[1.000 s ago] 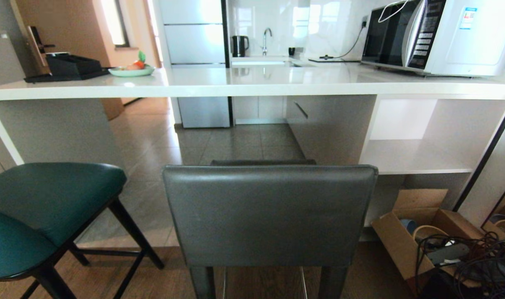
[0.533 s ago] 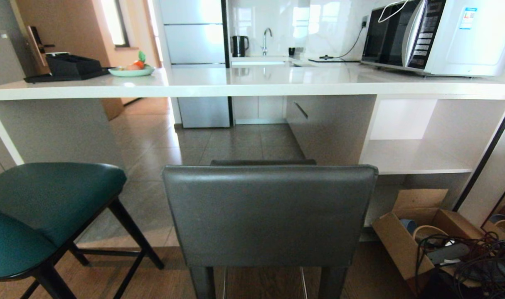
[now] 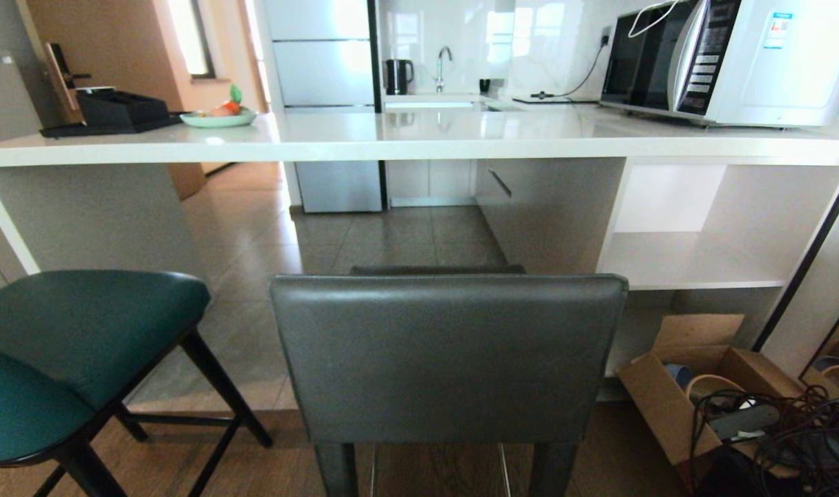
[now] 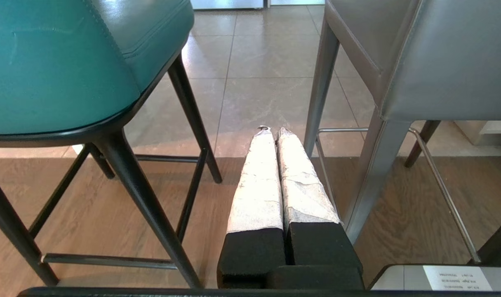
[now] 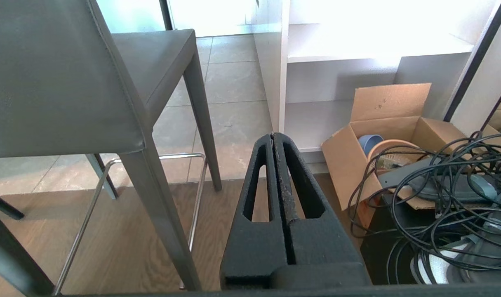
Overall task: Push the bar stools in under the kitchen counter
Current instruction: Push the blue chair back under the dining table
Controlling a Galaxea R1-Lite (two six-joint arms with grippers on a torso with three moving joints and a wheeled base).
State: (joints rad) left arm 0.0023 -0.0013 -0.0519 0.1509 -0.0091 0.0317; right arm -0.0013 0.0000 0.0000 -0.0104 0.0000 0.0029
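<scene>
The boxy grey leather stool with grey legs (image 3: 448, 355) stands with its back toward the robot, in front of the long glossy white stone table (image 3: 419, 141). Its seat lies nearer than the table's thick front edge, not yet beneath the slab. Left of the grey stool stands the teal leather stool with a rounded back and thin black legs (image 3: 74, 345), also out in front of the table edge, near the table's white slab side leg (image 3: 5, 221).

The left end effector (image 4: 271, 131), its two fingers wrapped in pale tape and pressed together with nothing between them, hangs low in the gap between the two stools. The grey stool's near left leg (image 4: 372, 169) is just beside it, apart from it; the teal stool's black legs (image 4: 192, 119) stand on its other side, farther off.

The right end effector (image 5: 274, 137), black with slotted fingers pressed together and holding nothing, hangs low at the grey stool's right side. That stool's near right leg (image 5: 159, 206) and metal footrest bar (image 5: 194, 198) lie close beside it, not touching. On its far side from the grey stool sits an open cardboard box (image 5: 390, 136) with a tangle of black cables (image 5: 448, 194), below the white shelves (image 3: 688, 269) under the table.

Neither end effector appears in the head view.
</scene>
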